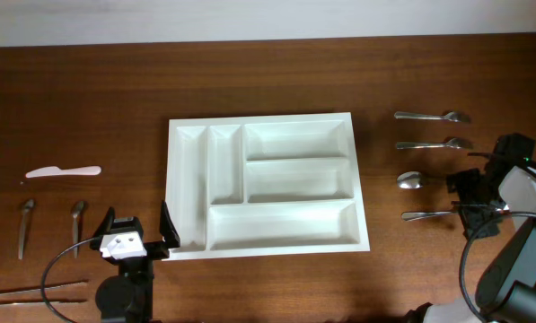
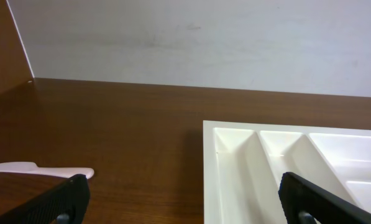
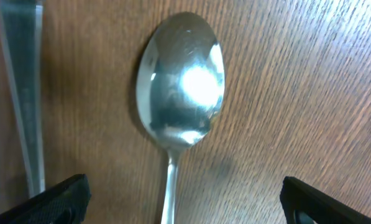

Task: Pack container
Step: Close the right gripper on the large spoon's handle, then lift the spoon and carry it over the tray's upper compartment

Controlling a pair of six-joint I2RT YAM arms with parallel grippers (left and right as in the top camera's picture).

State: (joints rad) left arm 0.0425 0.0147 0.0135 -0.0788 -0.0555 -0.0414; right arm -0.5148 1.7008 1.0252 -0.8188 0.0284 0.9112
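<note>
The container is a large white tray (image 1: 266, 249) with five compartments in the middle of the table, and all of them show bare. It also shows in the left wrist view (image 2: 235, 162). My left gripper (image 1: 137, 226) is open and empty at the tray's front left corner, one finger over the tray's edge (image 2: 185, 208). My right gripper (image 1: 461, 187) is open, low over a metal spoon (image 1: 409, 180). In the right wrist view the spoon's bowl (image 3: 182, 78) lies ahead and its handle runs back between my open fingers (image 3: 185, 202).
Right of the tray lie two forks and another metal utensil (image 1: 427, 215), whose handle may be the one in the right wrist view (image 3: 20, 93). On the left lie a white plastic knife (image 1: 63, 171) (image 2: 42, 169), two small spoons (image 1: 25, 224) (image 1: 76, 218) and chopsticks (image 1: 34, 289).
</note>
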